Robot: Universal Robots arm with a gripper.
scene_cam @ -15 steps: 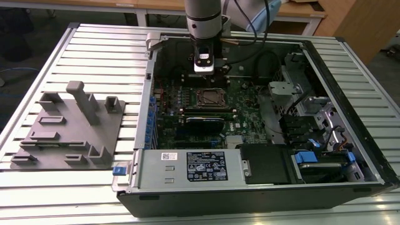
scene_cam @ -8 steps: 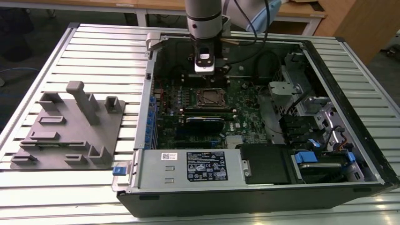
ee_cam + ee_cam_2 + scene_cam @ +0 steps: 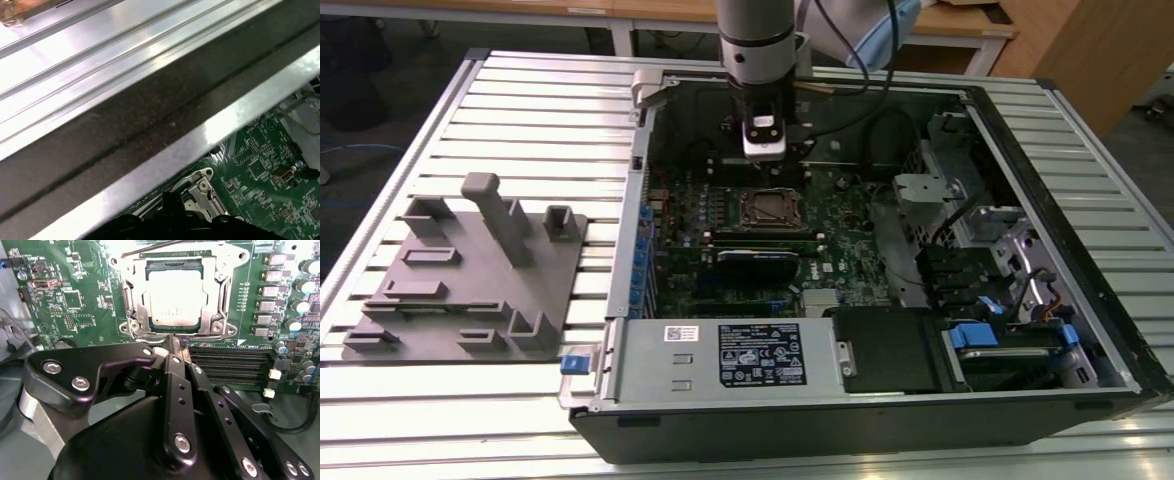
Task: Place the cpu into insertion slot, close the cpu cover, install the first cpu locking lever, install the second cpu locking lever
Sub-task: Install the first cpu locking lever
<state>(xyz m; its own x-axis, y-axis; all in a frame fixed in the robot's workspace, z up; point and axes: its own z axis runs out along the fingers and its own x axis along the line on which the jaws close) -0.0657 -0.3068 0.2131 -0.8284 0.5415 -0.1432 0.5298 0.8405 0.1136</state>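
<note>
Gripper point(image 3: 172, 341) jaws clenched; second wrist view, clearer than exterior, shows chip point(image 3: 172, 297) under cover point(image 3: 134, 302), just beyond tips.

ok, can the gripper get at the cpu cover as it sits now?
Probably yes. In the second wrist view the gripper, shut, sits right at the edge of the cpu cover with nothing between them. In the exterior view the case is open above the board.
</note>
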